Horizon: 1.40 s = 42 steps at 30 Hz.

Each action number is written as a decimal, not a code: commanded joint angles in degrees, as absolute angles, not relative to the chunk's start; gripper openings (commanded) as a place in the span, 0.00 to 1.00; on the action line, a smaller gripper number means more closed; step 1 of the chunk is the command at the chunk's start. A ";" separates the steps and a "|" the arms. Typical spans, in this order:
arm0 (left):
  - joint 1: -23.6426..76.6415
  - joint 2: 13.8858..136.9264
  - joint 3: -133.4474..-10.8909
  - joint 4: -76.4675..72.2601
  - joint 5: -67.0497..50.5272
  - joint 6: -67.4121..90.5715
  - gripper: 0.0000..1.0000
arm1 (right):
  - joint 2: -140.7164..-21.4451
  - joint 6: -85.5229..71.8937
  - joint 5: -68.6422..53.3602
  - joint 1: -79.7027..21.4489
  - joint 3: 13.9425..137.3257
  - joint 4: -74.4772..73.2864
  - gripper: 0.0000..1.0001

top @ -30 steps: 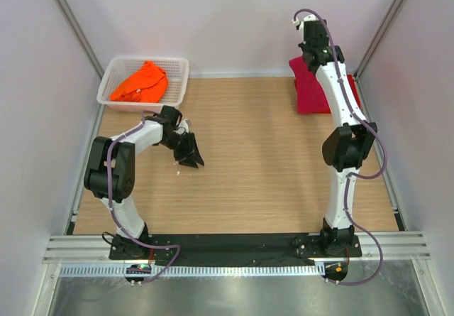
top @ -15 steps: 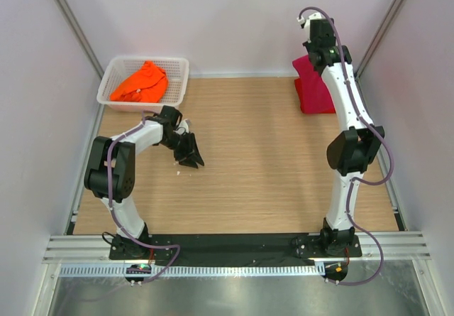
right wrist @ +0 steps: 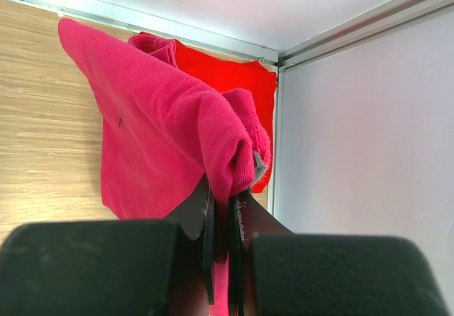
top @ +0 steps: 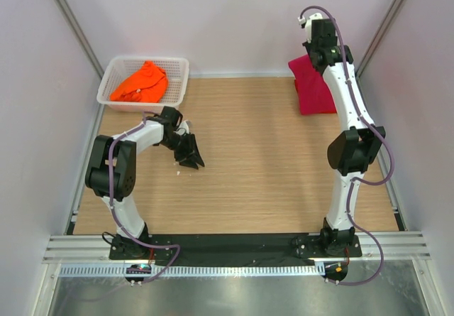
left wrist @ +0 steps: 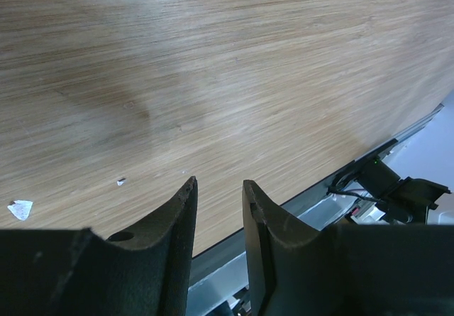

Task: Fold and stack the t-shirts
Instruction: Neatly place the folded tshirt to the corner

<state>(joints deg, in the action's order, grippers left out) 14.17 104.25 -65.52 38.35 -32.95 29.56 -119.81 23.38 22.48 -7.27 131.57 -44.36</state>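
Observation:
My right gripper (right wrist: 225, 195) is shut on a fold of the magenta-pink t-shirt (right wrist: 156, 124) and holds it up at the back right corner. The shirt hangs over the red t-shirt (right wrist: 234, 71), which lies flat on the table against the corner. In the top view the pink shirt (top: 311, 85) hangs below the right gripper (top: 312, 57). The orange t-shirt (top: 140, 82) lies crumpled in the white basket (top: 113, 64) at the back left. My left gripper (top: 190, 158) rests low over the bare wood on the left, its jaws a little apart and empty (left wrist: 218, 184).
The side walls and metal corner post (right wrist: 340, 28) stand close to the right gripper. A small white scrap (left wrist: 20, 208) lies on the wooden table (top: 255, 153) near the left gripper. The black base rail (top: 234, 245) runs along the near edge.
My right arm has shifted slightly right and back with the pink shirt, and the cloth hangs a bit differently. The left arm has not moved.

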 commanded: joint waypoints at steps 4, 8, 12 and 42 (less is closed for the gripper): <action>14.15 104.41 -66.27 37.18 -34.80 29.62 0.33 | -118.21 23.91 23.82 -6.77 134.47 -40.78 0.01; 14.06 104.50 -66.36 37.18 -34.80 29.71 0.33 | -119.88 23.82 23.91 -6.33 135.70 -40.34 0.01; 14.15 104.50 -66.36 37.44 -34.81 29.45 0.33 | -121.46 24.17 23.73 -5.63 136.05 -39.81 0.01; 14.15 109.33 -69.61 40.34 -33.66 28.92 0.32 | -135.08 22.50 22.67 -0.70 142.91 -31.64 0.01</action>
<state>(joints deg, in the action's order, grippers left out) 14.17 108.81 -67.18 39.07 -33.45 29.52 -134.21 23.44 22.50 -0.99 139.11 -37.50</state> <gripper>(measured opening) 0.317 0.089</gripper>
